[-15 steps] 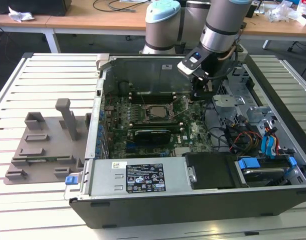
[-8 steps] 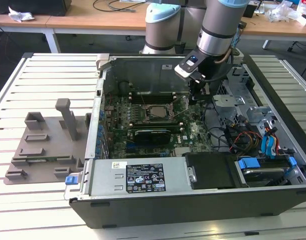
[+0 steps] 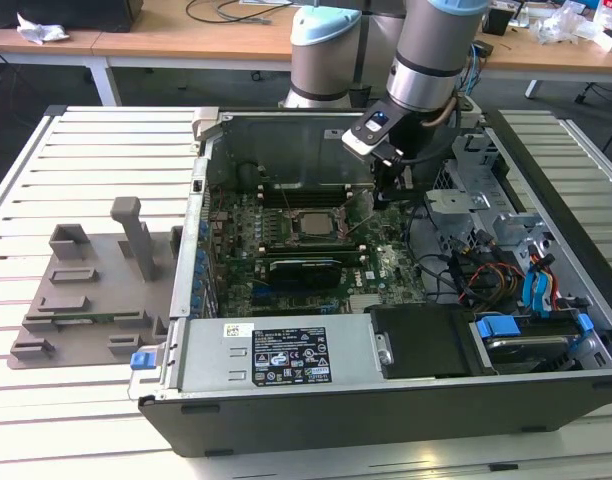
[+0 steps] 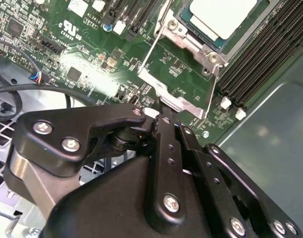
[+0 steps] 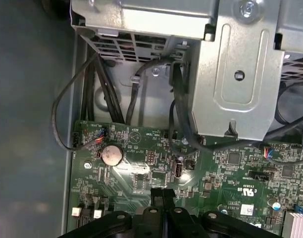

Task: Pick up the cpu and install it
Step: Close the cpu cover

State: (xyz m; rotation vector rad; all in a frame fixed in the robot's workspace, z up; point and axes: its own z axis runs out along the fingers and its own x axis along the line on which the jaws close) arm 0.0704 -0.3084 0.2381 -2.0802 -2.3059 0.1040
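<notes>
On the slatted counter (image 3: pixel 26 200), at the exterior view's left of the open case (image 3: pixel 386 415), lies a grey moulded tray (image 3: pixel 86 300) with upright pegs. Inside the case, near the middle of its green board (image 3: pixel 286 275), the cpu (image 3: pixel 311 222) lies flat with its silver top up. In the second wrist view the cpu (image 4: pixel 223 17) sits inside a metal frame (image 4: pixel 172 29). Toward the exterior view's right, still inside the case, the tool (image 3: pixel 384 195) hangs over the board just beside that frame. In both wrist views the tool (image 4: pixel 159 110) (image 5: pixel 162 194) has its black fingers pressed together, with nothing seen between them. A coin battery (image 5: pixel 112 154) sits on the board near the tips. A grey metal cage (image 3: pixel 466 195) fills the case's right end.
</notes>
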